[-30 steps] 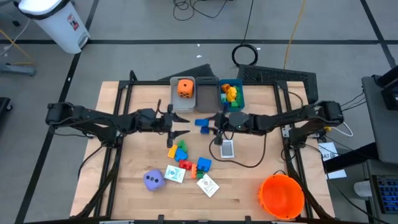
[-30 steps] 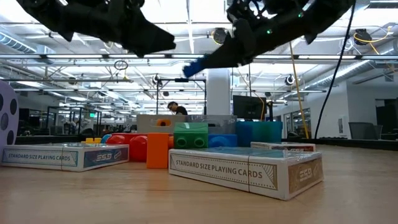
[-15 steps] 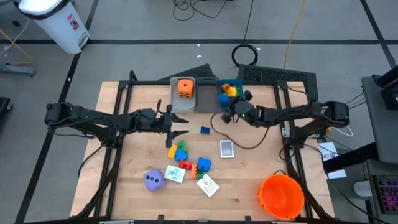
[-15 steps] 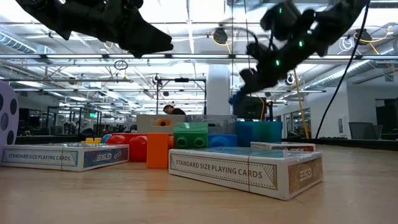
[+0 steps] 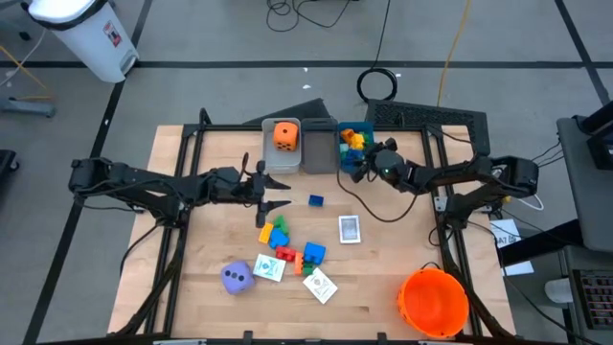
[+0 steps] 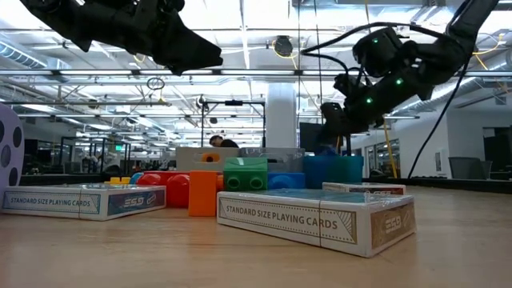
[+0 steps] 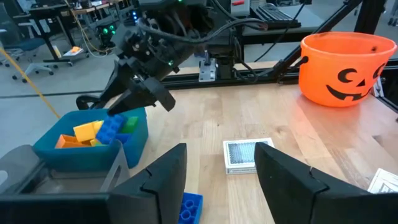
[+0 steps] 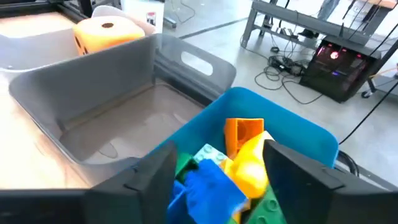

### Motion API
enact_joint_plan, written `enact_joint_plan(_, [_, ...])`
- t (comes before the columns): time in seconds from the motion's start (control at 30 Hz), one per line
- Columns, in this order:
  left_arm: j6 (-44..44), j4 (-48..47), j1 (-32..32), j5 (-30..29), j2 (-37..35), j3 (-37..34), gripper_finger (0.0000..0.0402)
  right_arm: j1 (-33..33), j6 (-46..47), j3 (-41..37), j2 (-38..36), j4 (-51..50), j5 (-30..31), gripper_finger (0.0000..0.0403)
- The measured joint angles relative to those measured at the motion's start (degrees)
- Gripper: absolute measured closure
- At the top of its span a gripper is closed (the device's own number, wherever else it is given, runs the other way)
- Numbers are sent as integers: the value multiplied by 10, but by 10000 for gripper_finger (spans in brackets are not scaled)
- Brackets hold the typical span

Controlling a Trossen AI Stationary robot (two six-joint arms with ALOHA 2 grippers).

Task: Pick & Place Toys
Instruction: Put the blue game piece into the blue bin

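My right gripper [image 5: 361, 165] hangs open over the blue bin [image 5: 370, 151], which holds yellow, orange and green blocks. In the right wrist view a blue block [image 8: 205, 186] lies on that pile, between and below the open gripper [image 8: 217, 158]. My left gripper [image 5: 280, 192] is open and empty above the table's middle, and it also shows in the left wrist view [image 7: 221, 168]. A loose blue block [image 5: 315, 200] lies on the table. More blocks [image 5: 278, 235] lie nearer, with a purple die [image 5: 237, 277] and card packs [image 5: 350, 229]. An orange die [image 5: 284, 135] sits in a grey bin.
Two grey bins [image 5: 321, 151] stand at the far edge, left of the blue bin. The orange bucket [image 5: 433, 302] stands at the near right corner. Two of the card packs [image 5: 269, 268] [image 5: 320, 285] lie near the front. A black frame rail runs along the table's sides.
My right gripper has carried a blue block from above the table's middle toward the far right, to above the blue bin. The block now lies on the pile in the bin, below the fingers.
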Motion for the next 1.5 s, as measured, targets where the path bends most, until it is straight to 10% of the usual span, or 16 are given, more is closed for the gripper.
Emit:
enact_joint_plan(0.33, [0, 0, 0, 0, 0, 0, 204, 7, -23, -8, 0, 45, -17, 100])
enact_joint_plan(0.6, [0, 0, 0, 0, 0, 0, 203, 70, -45, 0, 0, 110, -182, 103])
enact_joint_plan(0.97, [0, 4, 0, 0, 0, 0, 204, 198, -66, 166, 47, -154, -196, 96])
enact_joint_plan(1.5, [0, 0, 1, 0, 0, 0, 204, 170, -90, 209, 205, -153, -261, 98])
